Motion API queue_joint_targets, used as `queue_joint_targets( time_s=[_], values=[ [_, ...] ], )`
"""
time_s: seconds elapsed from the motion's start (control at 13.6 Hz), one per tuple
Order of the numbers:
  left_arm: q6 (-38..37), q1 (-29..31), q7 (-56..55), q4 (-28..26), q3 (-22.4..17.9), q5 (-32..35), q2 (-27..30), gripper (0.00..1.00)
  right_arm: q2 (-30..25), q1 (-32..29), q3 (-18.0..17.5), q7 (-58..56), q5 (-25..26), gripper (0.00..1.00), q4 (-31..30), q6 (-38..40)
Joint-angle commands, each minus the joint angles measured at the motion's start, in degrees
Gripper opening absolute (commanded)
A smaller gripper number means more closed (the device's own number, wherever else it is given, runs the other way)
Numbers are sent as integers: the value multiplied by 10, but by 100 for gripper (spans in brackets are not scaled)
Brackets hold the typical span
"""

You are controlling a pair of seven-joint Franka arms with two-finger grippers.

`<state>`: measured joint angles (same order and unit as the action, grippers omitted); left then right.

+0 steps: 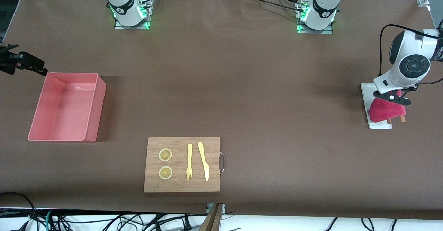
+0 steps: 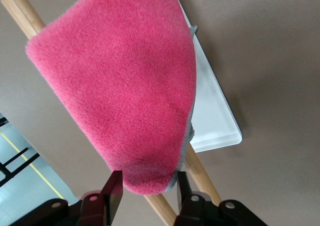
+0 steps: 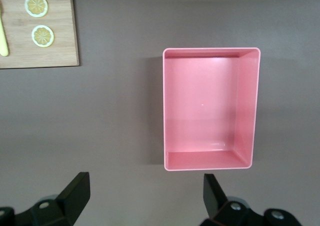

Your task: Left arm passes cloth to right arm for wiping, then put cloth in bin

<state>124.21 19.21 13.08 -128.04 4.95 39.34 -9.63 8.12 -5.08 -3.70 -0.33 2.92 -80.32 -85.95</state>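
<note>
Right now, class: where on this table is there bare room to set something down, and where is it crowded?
Bare brown table stretches between the salmon-pink plastic bin and the white rectangular tray, and from the wooden cutting board up to the arm bases. The bin is empty. Crowded: the board, and the tray, where the left gripper pinches the magenta-pink cloth.

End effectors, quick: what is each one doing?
Left end effector: shut on the cloth, over the white tray.
Right end effector: open, empty.
</note>
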Motion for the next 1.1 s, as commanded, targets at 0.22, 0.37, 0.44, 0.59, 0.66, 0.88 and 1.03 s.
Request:
queue_joint_targets(
  time_s=[0.22,0.37,0.44,0.59,0.66,0.88,1.03],
  values=[
    [-4,-1,-30,-9,2,19,-8,52,25,2,-3,-3,12,100,-20,-38],
    [-4,-1,-29,-9,2,19,-7,46,31,16,-5,9,7,100,-16,-40],
    [-4,-1,-25,-9,2,19,-7,42,32,16,-5,26,2,100,-16,-42],
    [-4,-1,-22,-9,2,19,-7,31,38,16,-14,96,-24,100,-19,-45],
    [-5,-1,-22,-9,2,19,-7,25,41,15,-18,133,-45,100,-19,-46],
    [-12,-1,-21,-8,3,19,-4,9,52,15,-28,209,-96,100,-20,-70],
    [-25,-1,-20,-5,14,18,-1,4,65,15,-49,264,-112,100,-19,-89]
  ],
)
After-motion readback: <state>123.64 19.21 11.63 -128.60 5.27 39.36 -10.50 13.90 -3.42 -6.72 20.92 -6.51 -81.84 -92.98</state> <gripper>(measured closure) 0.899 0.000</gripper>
